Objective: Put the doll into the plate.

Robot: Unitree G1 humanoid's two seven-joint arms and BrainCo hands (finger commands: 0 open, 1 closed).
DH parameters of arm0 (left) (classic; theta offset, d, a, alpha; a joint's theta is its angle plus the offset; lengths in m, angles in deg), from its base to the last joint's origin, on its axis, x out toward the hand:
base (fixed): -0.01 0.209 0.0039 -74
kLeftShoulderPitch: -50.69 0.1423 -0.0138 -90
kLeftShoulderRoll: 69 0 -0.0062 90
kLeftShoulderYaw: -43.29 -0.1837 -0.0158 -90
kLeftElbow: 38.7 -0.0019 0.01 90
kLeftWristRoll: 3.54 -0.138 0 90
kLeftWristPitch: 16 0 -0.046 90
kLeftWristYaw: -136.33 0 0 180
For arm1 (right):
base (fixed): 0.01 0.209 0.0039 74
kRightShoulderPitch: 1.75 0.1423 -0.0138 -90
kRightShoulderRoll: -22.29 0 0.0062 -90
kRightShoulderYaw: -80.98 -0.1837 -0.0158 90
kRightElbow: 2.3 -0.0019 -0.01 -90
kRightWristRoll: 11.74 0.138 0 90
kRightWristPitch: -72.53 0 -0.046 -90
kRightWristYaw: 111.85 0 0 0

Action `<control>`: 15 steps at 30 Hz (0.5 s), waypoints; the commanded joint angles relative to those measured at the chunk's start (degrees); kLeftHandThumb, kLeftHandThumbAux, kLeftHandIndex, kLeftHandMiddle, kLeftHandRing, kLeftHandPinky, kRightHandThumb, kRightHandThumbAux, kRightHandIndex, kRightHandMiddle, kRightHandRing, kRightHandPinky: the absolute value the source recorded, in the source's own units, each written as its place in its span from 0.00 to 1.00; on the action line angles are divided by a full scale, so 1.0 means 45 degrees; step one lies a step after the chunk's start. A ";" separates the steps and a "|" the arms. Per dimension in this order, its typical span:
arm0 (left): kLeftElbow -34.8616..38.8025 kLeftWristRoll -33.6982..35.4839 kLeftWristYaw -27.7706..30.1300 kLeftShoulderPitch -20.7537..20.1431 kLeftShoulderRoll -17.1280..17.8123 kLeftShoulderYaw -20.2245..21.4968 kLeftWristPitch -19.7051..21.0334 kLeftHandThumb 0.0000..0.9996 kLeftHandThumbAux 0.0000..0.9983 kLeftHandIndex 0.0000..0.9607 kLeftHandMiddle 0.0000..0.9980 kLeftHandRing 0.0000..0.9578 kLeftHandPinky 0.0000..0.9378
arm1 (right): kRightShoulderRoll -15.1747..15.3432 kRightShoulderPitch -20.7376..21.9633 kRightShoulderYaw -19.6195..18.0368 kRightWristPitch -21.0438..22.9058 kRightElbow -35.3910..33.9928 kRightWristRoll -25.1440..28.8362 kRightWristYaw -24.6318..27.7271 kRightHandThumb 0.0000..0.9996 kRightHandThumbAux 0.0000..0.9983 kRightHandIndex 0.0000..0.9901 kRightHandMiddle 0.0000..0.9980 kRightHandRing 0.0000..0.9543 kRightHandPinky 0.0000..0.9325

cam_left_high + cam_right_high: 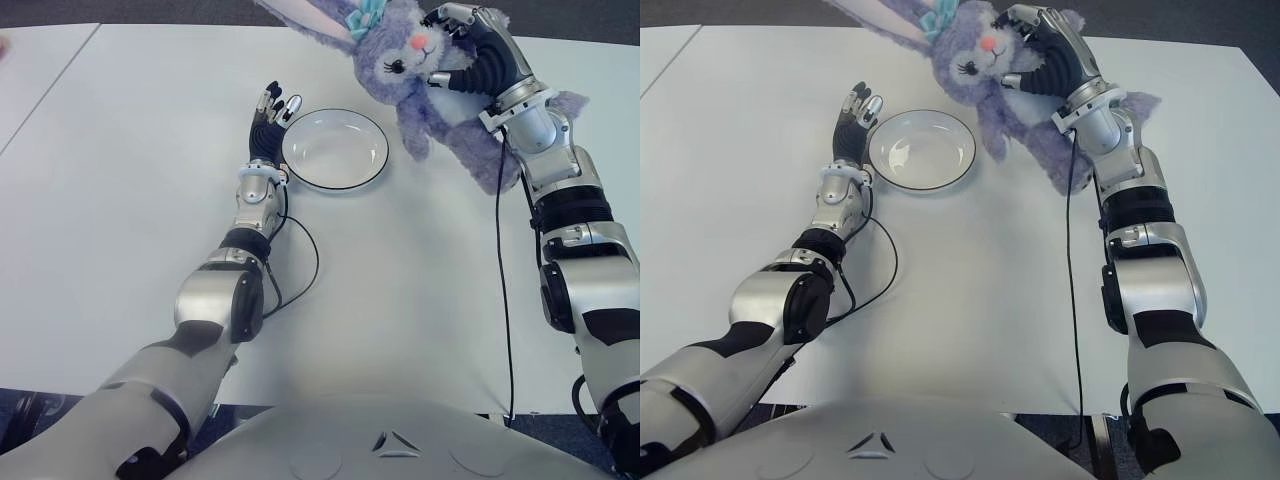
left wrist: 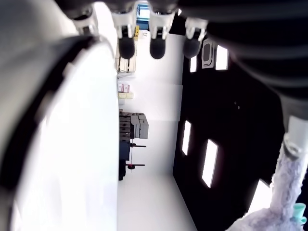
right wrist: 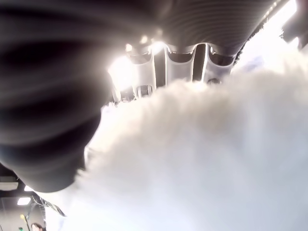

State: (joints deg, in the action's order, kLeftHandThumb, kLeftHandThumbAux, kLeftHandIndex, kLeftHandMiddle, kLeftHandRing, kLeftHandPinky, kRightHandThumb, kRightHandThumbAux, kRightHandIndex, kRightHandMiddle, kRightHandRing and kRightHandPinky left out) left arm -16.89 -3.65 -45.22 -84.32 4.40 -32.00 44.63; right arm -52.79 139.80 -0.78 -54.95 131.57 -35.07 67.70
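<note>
right hand [image 1: 470,55] wrapped around purple bunny doll [image 1: 410,70] at its head, doll hanging just right of the white plate [image 1: 335,150] on white table [image 1: 130,150]. left hand [image 1: 272,112] just left of plate rim, fingers relaxed & open, holding nothing.

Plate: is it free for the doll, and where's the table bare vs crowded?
The plate is empty. The left hand stands open at its left rim; the right hand grips the doll at its far right, so that side is crowded. The table is bare left of the left arm and between the forearms.
</note>
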 commanded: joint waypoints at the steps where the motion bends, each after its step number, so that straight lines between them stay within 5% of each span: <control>1: -0.2168 -0.0027 -0.0398 0.3303 -0.0820 0.0073 0.2210 0.00 0.50 0.00 0.02 0.02 0.01 | -0.0480 0.0594 0.0356 -0.0419 0.0810 -0.0278 -0.0227 0.53 0.79 0.78 0.89 0.92 0.95; 15: -0.2171 -0.0213 -0.0544 0.3310 -0.0897 -0.0106 0.2214 0.00 0.52 0.00 0.02 0.01 0.00 | -0.0977 0.1086 0.0745 -0.0663 0.1854 -0.0661 -0.0619 0.54 0.80 0.78 0.89 0.93 0.95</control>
State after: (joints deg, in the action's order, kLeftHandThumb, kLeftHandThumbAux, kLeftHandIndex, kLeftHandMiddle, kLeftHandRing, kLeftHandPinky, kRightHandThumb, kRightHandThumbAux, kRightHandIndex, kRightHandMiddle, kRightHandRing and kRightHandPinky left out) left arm -16.89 -3.92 -45.43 -84.38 4.29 -32.07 44.63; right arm -55.68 141.48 1.35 -56.15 137.42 -36.94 66.63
